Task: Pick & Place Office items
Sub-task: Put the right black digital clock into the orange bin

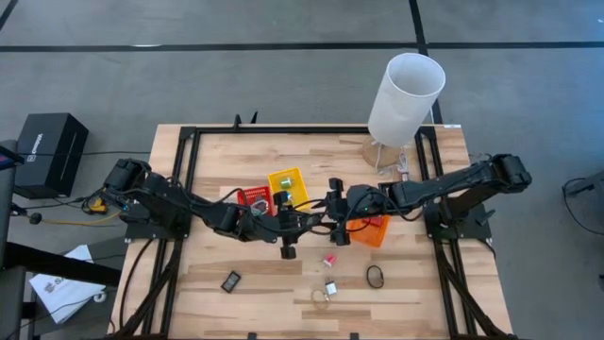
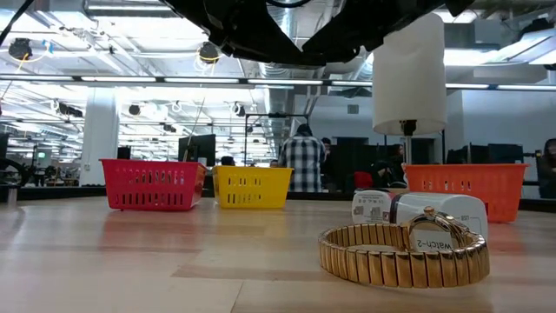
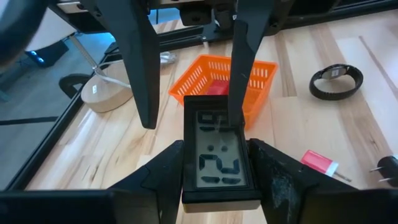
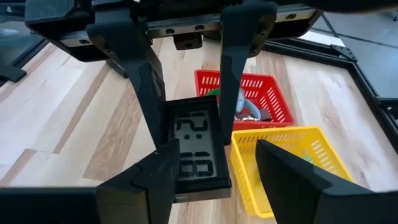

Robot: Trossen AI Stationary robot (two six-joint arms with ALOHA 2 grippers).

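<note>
A small black digital clock with a grey LCD face (image 3: 219,160) is held above the middle of the table by my left gripper (image 3: 219,186), which is shut on it. My right gripper (image 4: 224,180) faces it from the table's right side and is open. Its two fingers (image 3: 138,68) stand on either side of the clock's far end (image 4: 194,149). The two grippers meet over the table between the trays (image 1: 313,223). Other small items lie on the near part of the table: a black block (image 1: 231,280), a red and white piece (image 1: 329,258), a black band (image 1: 376,277) and a gold watch (image 1: 321,297). My left gripper pinches the clock by its two long sides (image 3: 186,174) between the fingers, reaching level from the table's left. The clock is lifted clear, lying flat with its face up. My right gripper has one finger (image 4: 158,174) close beside the clock's edge; I cannot tell whether it touches.
A red tray (image 1: 253,198), a yellow tray (image 1: 288,181) and an orange tray (image 1: 374,231) sit mid-table around the grippers. A tall white cylinder (image 1: 406,94) stands on a wooden base at the far right. A gold watch band (image 2: 404,254) and a white box (image 2: 434,222) lie near the low camera.
</note>
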